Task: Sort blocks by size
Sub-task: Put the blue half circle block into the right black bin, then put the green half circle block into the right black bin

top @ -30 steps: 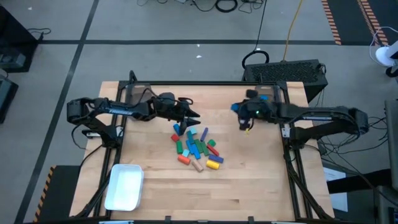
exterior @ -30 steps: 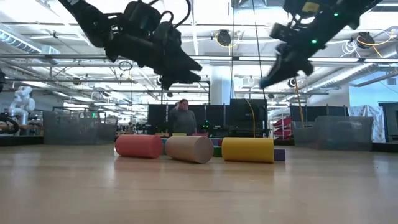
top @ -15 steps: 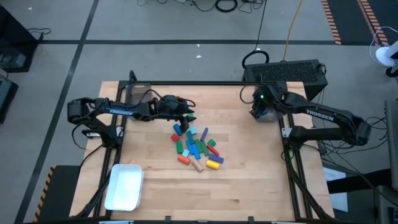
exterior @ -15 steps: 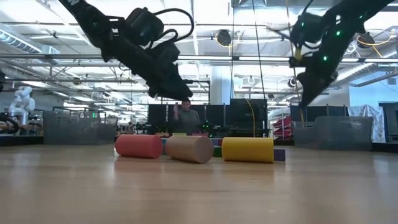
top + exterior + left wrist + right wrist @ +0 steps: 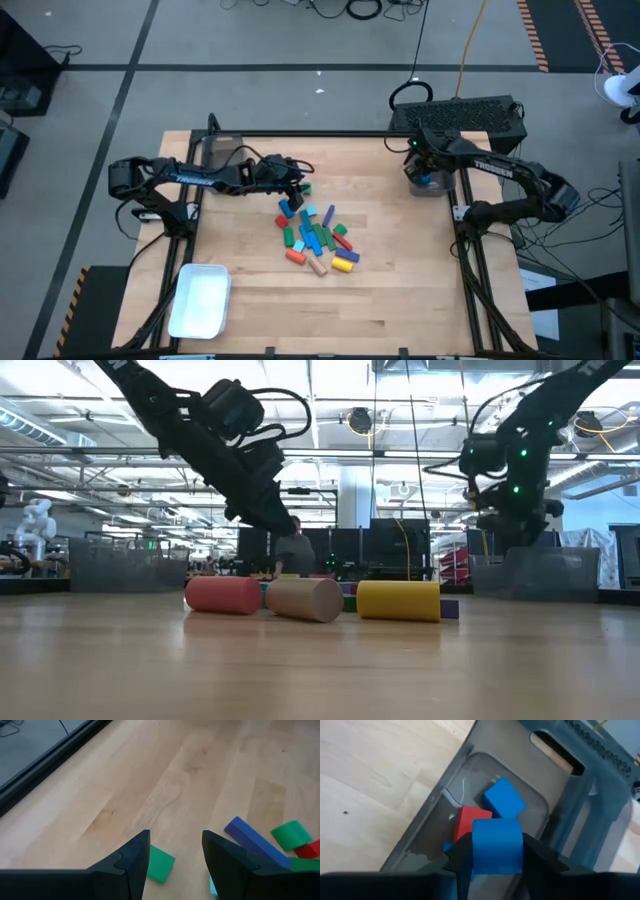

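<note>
Right wrist view: a blue cube (image 5: 497, 845), pinched by the right end effector (image 5: 496, 854), has been carried over the grey bin (image 5: 560, 795) at the worktop's far right corner, ready for release; the left end effector (image 5: 175, 857) is spread.

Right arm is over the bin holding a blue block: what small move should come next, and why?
Probably let go: spread the fingers so the blue block falls. The right gripper grips it directly above the clear bin, where a red cube and another blue cube already lie. The left gripper hangs open over a green cube near the pile.
</note>
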